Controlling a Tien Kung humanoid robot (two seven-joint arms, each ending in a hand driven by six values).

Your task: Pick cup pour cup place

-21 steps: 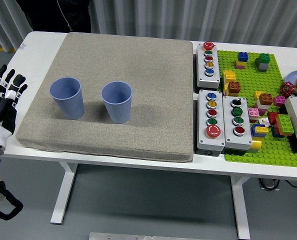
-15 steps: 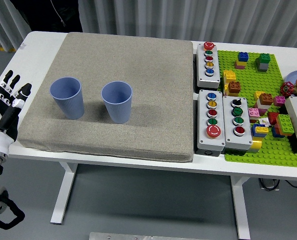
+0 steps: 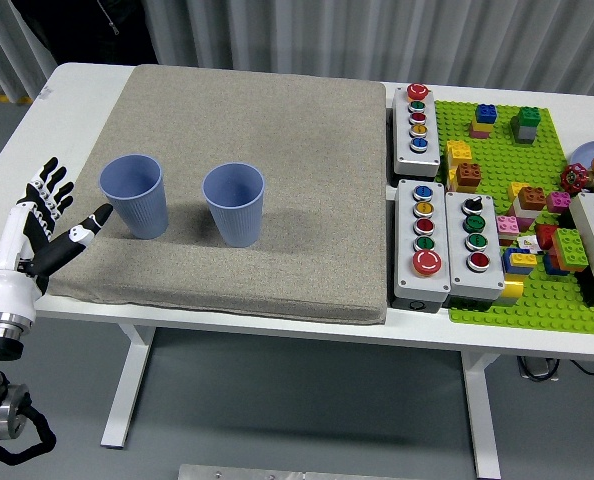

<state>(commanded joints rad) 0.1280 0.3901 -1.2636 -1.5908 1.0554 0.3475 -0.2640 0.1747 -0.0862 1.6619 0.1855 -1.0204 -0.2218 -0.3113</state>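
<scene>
Cups: two blue, left cup (image 3: 134, 194) and right cup (image 3: 234, 203), upright on grey mat (image 3: 277, 120). Left hand (image 3: 39, 235) near left cup, fingers spread, empty.

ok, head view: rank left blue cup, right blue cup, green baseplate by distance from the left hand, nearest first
1. Left blue cup: just right of the left hand, on the mat's left part.
2. Right blue cup: mid-mat, further right.
3. Green baseplate: far right of the table.
</scene>
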